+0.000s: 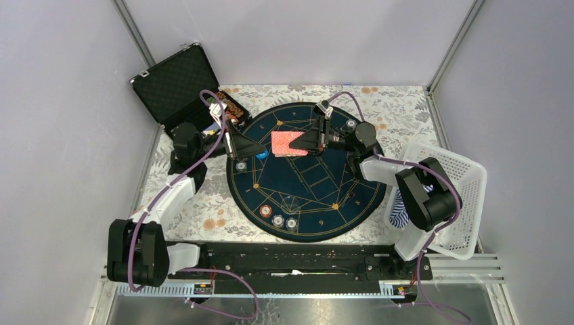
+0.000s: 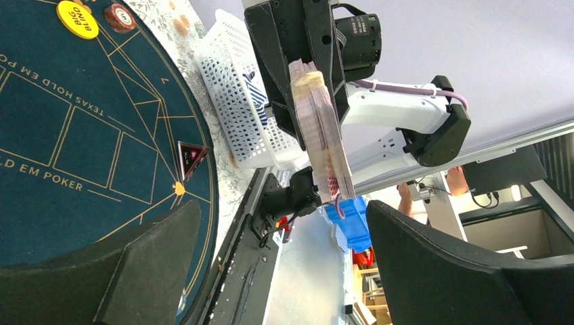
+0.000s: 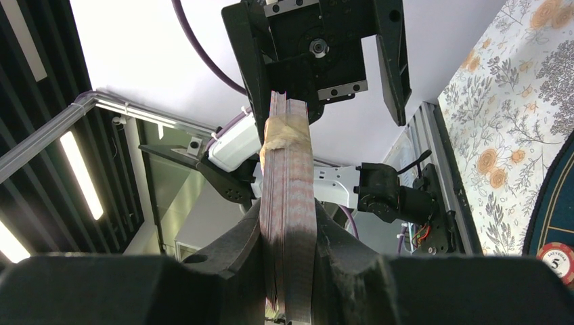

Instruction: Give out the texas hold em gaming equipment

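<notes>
The right fingers (image 3: 227,271) are holding a deck of cards (image 3: 288,203) up in the air over the far half of the round blue mat (image 1: 318,193), with the left fingers (image 2: 142,271) facing it from the other side.

This is looking like a hand-over or a pull at the deck, and several things could go wrong. If the right fingers are letting go before the left ones are closing firmly, the deck is likely to drop onto the mat. It may then knock the chips (image 1: 277,218) lying near the mat's near edge, or the yellow disc (image 2: 76,18). If the left fingers are closing off-centre, they could be twisting the deck in the right grip or pushing cards out sideways. A tan band (image 3: 285,134) is wrapping the deck near its free end. A finger catching on it could be dragging it off and letting the cards fan out. The two sets of fingers are also working very near each other, so a small misjudgement could be bumping one against the other.

The right fingers are pressing against the deck's two broad faces, closed only as far as its thickness is allowing. The left fingers are standing spread wide and holding nothing. Seen from the left wrist, the deck is lining up with the gap between them. I cannot tell whether they are already reaching around its edge or stopping just short.
</notes>
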You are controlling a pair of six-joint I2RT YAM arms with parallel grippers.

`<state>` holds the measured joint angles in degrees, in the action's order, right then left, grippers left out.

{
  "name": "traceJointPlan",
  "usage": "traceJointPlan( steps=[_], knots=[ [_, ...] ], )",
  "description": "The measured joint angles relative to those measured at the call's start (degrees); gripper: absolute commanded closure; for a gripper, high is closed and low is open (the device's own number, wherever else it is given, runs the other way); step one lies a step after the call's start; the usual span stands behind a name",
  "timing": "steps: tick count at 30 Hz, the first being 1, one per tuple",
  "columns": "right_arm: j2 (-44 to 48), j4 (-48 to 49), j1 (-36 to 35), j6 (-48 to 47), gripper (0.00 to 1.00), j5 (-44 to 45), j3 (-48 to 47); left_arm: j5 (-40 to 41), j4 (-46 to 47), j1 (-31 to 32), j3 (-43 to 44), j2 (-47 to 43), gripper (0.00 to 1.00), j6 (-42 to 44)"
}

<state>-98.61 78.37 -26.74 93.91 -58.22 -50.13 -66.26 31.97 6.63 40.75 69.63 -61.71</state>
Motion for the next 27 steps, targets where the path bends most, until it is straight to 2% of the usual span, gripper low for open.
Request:
traceJointPlan(
  steps=[16, 27],
  knots=[
    [0.0, 0.0, -0.6, 0.0, 0.78, 0.0, 0.0, 0.0, 1.1, 1.8, -0.1, 2.9, 0.05, -1.1],
    [0.0, 0.0, -1.2, -0.1, 0.74, 0.0, 0.0, -0.4, 0.8, 3.3, -0.1, 3.6, 0.04, -0.6]
  ],
)
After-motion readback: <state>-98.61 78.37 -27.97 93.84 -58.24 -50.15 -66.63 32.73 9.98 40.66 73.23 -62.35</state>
